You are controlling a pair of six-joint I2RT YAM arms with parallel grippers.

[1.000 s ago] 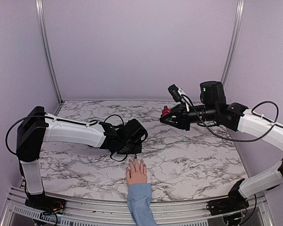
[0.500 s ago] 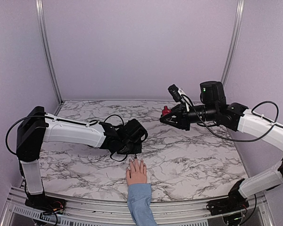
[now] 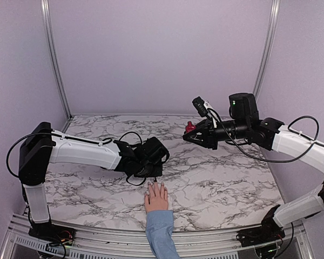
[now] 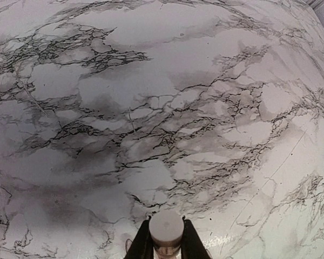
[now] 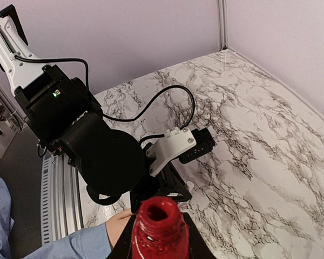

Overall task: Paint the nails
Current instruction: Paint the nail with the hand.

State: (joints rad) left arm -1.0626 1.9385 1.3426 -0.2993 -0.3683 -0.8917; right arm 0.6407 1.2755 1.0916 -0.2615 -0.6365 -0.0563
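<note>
The nails (image 3: 153, 186) are lying near the front edge of the table (image 3: 227, 181), tipping a pink hand (image 3: 157, 198). The left end effector (image 3: 151, 174) is hovering just beyond them, clamping a white cap (image 4: 166, 229). The right end effector (image 3: 189, 133) is pinching an uncapped red bottle (image 5: 159, 225) well apart, raised over open marble, with walls closing three sides. What is inside the bottle is hidden.
</note>
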